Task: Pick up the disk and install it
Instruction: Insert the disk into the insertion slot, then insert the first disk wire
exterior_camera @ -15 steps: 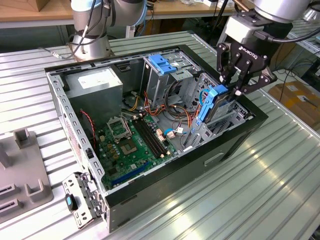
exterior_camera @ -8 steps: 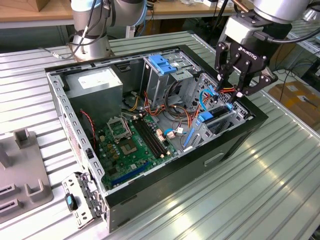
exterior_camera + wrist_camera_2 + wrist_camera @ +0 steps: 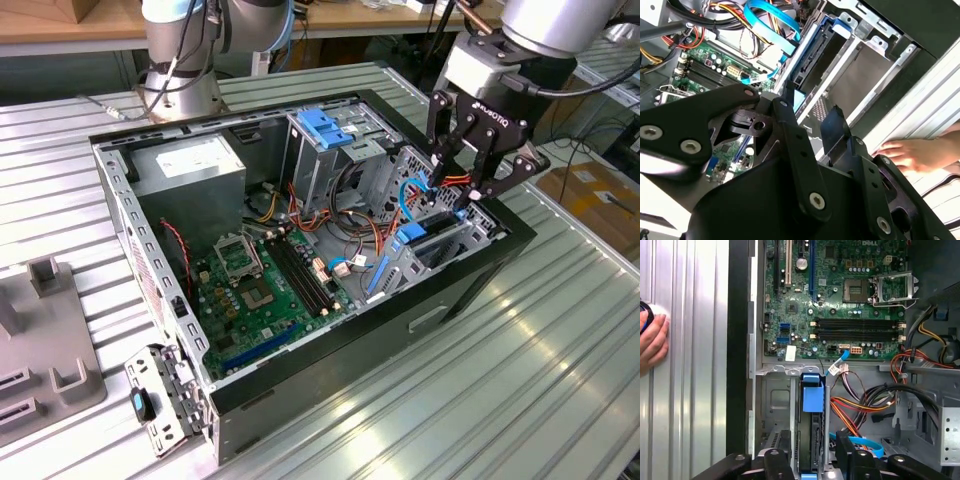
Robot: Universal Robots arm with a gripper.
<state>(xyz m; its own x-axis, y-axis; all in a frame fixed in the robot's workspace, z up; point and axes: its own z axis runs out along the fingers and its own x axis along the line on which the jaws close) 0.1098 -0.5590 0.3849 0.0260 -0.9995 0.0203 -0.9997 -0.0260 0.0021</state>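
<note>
Position: my claw (image 3: 460,190) hangs over the drive bay at the front end of the open computer case (image 3: 120,200), on the exterior view's right.

Claw state: fingers (image 3: 776,460) are parted moderately. In the first wrist view they stand either side of the bay slot with a gap showing on each side. I judge nothing is gripped.

Task item: the disk (image 3: 813,435) sits edge-on in that slot, between the bay's metal rails and below a blue tab (image 3: 810,397). Whether it is fully home I cannot tell.

Hazards noted:
- A light-blue data cable (image 3: 860,442) and a bundle of orange and red wires (image 3: 850,412) lie just beside one finger. Any sideways drift could hook them and strain their plugs.
- The rails are close to both fingers. A skewed descent could strike metal or jam the disk crooked.
- A person's hand (image 3: 652,342) rests on the ribbed counter (image 3: 520,380) just beside the case wall. A sudden swing outward would endanger it.
- The motherboard (image 3: 840,300) lies exposed beyond the bay, so a dropped or levered part could damage it.
</note>
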